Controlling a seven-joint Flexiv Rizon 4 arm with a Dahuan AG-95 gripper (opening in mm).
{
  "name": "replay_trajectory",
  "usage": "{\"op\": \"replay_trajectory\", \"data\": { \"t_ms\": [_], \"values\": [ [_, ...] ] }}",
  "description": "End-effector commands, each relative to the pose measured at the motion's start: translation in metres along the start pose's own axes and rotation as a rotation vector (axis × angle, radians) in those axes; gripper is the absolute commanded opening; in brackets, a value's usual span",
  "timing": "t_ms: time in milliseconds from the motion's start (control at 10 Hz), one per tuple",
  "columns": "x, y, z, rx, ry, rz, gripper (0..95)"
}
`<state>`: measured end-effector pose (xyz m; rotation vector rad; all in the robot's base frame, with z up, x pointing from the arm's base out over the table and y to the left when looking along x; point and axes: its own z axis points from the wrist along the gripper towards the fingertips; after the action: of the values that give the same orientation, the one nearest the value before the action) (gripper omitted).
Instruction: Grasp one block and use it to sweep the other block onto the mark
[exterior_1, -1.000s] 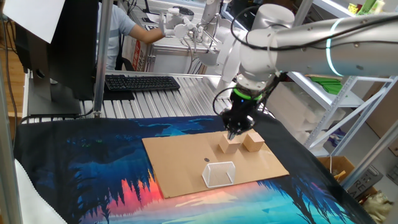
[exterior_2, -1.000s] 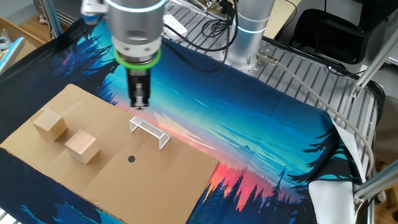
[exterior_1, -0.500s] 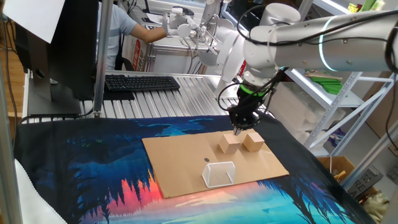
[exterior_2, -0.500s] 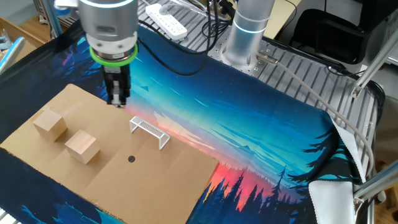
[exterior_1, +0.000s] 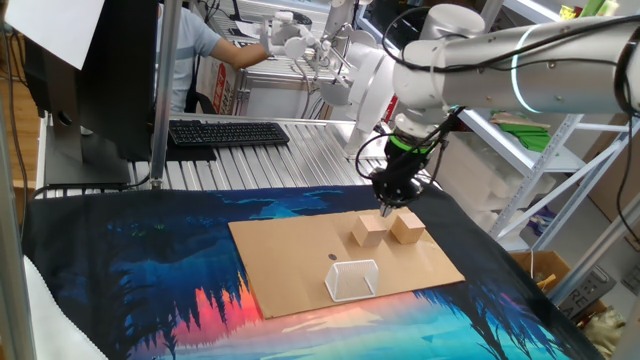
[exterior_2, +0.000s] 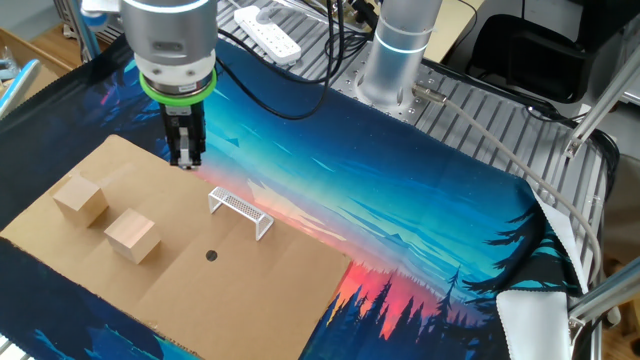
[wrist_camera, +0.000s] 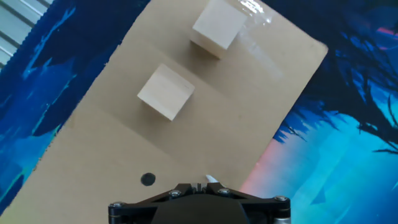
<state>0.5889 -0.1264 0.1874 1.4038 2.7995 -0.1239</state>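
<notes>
We can read no text, label, brand or number in any view; the keyboard (exterior_1: 228, 132) keys and the boxes on the shelves are too small and blurred for us to make out.

Gripper (exterior_2: 186, 158) downward, fingers together, empty.

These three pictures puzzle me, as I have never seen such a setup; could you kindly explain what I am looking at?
It is one robot arm ending in a two-finger gripper. Two pictures come from fixed cameras on different sides of the table; the third comes from a camera on the hand, looking down along the fingers. On a cardboard sheet lie two wooden blocks, the nearer block and the farther block, a tiny dark mark and a small white goal. The gripper hangs above the sheet's edge, holding nothing; its fingers look close together.
</notes>
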Motion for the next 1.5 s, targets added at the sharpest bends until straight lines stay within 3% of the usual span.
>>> {"op": "replay_trajectory", "data": {
  "t_ms": [100, 400, 600, 900, 1000, 1100, 1300, 1500],
  "values": [
    [-0.001, 0.001, 0.000, -0.003, 0.029, 0.148, 0.0],
    [-0.001, 0.001, 0.000, 0.038, 0.042, 0.180, 0.0],
    [-0.001, 0.001, 0.000, 0.072, 0.070, 0.148, 0.0],
    [-0.001, 0.001, 0.000, 0.062, 0.089, 0.095, 0.0],
    [-0.001, 0.001, 0.000, 0.033, 0.066, 0.060, 0.0],
    [-0.001, 0.001, 0.000, 0.029, 0.057, 0.063, 0.0],
    [-0.003, 0.003, 0.000, 0.071, 0.067, 0.119, 0.0],
    [-0.019, 0.012, 0.000, 0.095, 0.031, 0.168, 0.0]
  ]
}}
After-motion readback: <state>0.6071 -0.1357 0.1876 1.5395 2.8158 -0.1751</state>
